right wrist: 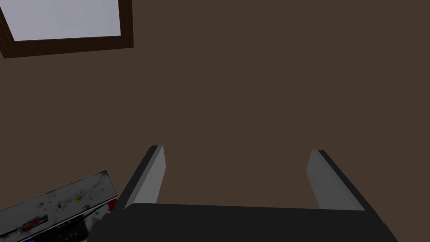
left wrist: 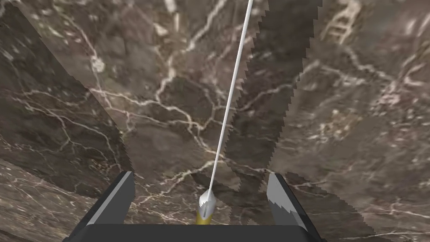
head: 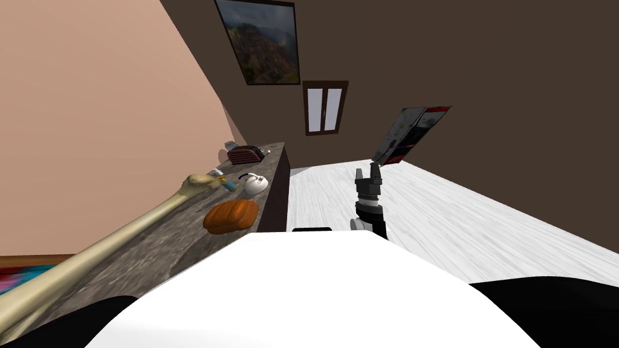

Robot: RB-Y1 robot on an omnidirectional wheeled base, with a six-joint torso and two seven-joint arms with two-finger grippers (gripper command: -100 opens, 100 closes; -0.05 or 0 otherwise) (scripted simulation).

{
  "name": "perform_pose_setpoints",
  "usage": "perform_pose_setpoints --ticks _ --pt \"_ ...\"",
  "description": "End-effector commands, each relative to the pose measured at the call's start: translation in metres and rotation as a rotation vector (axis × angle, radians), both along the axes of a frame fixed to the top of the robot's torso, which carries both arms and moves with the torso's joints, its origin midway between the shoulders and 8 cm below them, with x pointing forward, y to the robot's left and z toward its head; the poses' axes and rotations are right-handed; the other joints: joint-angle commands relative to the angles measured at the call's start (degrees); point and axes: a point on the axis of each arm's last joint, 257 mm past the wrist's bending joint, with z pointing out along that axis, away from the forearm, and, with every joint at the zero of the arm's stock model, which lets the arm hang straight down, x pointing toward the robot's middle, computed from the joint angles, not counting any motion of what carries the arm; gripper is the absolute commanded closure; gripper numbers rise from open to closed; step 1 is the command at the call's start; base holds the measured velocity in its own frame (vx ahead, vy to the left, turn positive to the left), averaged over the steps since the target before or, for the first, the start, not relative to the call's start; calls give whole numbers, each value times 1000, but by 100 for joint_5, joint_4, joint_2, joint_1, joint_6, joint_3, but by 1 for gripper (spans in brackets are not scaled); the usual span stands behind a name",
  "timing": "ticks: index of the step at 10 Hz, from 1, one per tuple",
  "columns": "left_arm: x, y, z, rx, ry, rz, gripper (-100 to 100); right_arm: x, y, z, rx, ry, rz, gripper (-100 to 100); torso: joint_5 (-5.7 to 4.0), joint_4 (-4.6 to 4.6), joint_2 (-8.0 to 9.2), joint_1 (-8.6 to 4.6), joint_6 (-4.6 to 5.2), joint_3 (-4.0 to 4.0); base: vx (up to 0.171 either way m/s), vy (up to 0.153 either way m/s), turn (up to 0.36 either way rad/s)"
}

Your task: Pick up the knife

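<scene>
The left pincer point(left wrist: 200, 175) is held spread, one finger on each side of the knife point(left wrist: 229, 109) and neither touching it, so that the tool is bracketed before any squeeze. The knife is seen edge-on as a thin white line against the dark veined surface point(left wrist: 357, 126). Its yellowish handle end is tucked close to the pincer's body and its blade runs away from it. That alignment is judged to suit a grip near the handle, where the thickest part is offered to the fingers. Closing is judged to be the step in hand, and the thin blade could slip if pinched too far forward. In the head view, a white kettle point(head: 254, 183) is found at three o'clock from this pincer, a toaster point(head: 245, 154) at one o'clock and an orange-brown loaf point(head: 231, 216) at five o'clock. The right pincer point(right wrist: 236, 149) is held spread and raised over the floor, well apart at three o'clock, out of the way.
</scene>
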Motion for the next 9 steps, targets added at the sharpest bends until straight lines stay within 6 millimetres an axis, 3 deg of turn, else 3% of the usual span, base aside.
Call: perform_pose_setpoints --ticks 1,3,4,8,9 --pt "-1 3 -9 0 -1 4 -100 0 0 0 0 0 0 0 0 0 0 0 0 0 -7 9 -40" --pt "-3 2 -10 0 -1 6 -100 0 0 0 0 0 0 0 0 0 0 0 -1 0 -3 4 -17" --pt "-3 2 -10 0 -2 6 100 0 0 0 0 0 0 0 -1 0 -1 -2 -1 0 0 0 0" --pt "-4 2 -11 0 1 5 100 0 0 0 0 0 0 0 -2 4 1 -4 -3 2 0 0 0" --pt "-4 2 -11 0 2 4 0 0 0 0 0 0 0 0 -2 5 2 -5 -4 3 0 0 0"
